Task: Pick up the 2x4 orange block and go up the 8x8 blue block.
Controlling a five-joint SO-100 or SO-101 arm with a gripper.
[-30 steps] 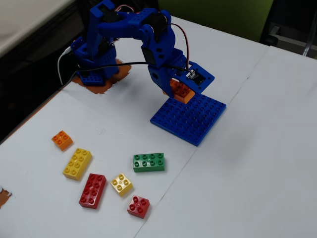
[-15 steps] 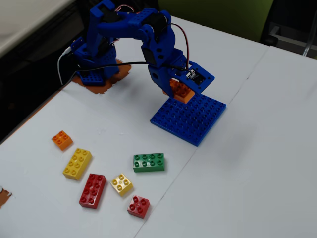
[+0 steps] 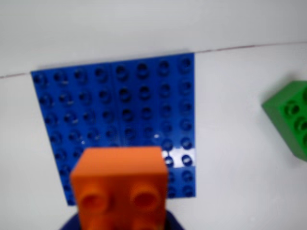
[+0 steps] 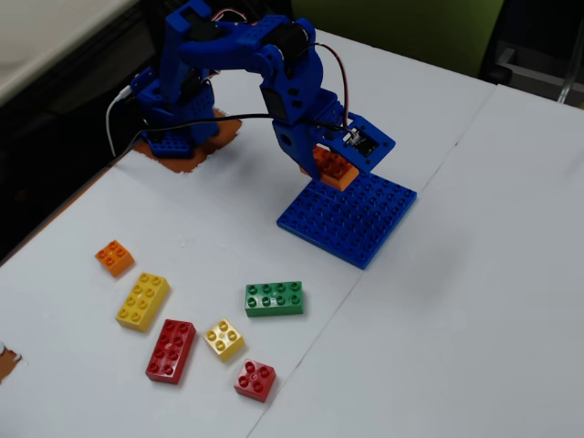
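one blue arm (image 4: 246,64) reaches from its base at the upper left of the fixed view, and its gripper (image 4: 330,166) is clamped on the 2x4 orange block (image 4: 331,167), the only brick of that kind in sight. in the wrist view the same orange block (image 3: 122,189) fills the lower middle, end-on, with two of its studs showing clearly and the rest out of the picture.

the block hangs over the far-left edge of the one 8x8 blue block (image 4: 349,217), as the fixed view shows it. whether it touches the plate or sits just above it cannot be told. in the wrist view the blue plate (image 3: 115,110) lies flat behind the held brick, its stud rows visible and a bright glare patch near its lower right.

six loose bricks lie on the white tabletop (image 4: 456,301), all well apart from the plate. counted in the fixed view: one small orange four-stud brick (image 4: 114,257), one long yellow brick (image 4: 142,300), one small yellow brick (image 4: 224,339), one long red brick (image 4: 171,350), one small red brick (image 4: 255,380), and one green eight-stud brick (image 4: 275,298). the green brick (image 3: 290,115) also shows at the right edge of the wrist view, cut off by the frame.

a seam runs across the tabletop (image 3: 240,153) past the plate's far edge in the wrist view.
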